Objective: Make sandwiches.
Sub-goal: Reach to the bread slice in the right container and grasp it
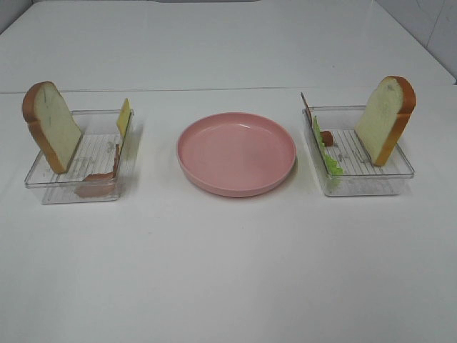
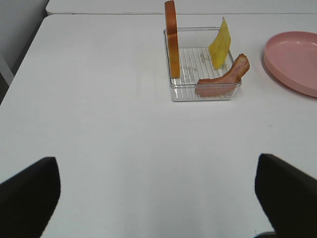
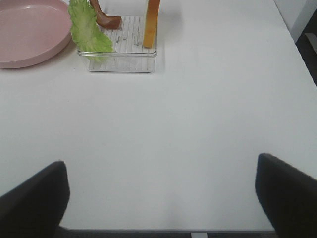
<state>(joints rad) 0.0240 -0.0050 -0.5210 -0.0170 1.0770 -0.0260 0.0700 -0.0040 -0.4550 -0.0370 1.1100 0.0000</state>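
Well, we begin at our left gripper [image 2: 158,198]: its jaws stand wide apart over bare tabletop [image 2: 124,148], holding nothing, and our right gripper [image 3: 161,198] is likewise spread and empty.

Well ahead of the left one, the left tray [image 2: 203,96] holds the left bread slice [image 2: 172,39] on edge by one wall. The cheese slice [image 2: 220,44] leans at the opposite wall, and the left bacon strip [image 2: 223,82] is draped over the rim.

The right tray [image 3: 121,67] carries the lettuce leaf [image 3: 88,29] hanging over its wall, the right bacon strip [image 3: 106,20] and the upright right bread slice [image 3: 151,22]. The pink plate [image 1: 235,189] sits between the trays, bare.

We judge three risks. A pinch on an upright slice could topple it or shove the light tray. The draped bacon or lettuce could slip overboard. Both arms reaching the plate together could collide.
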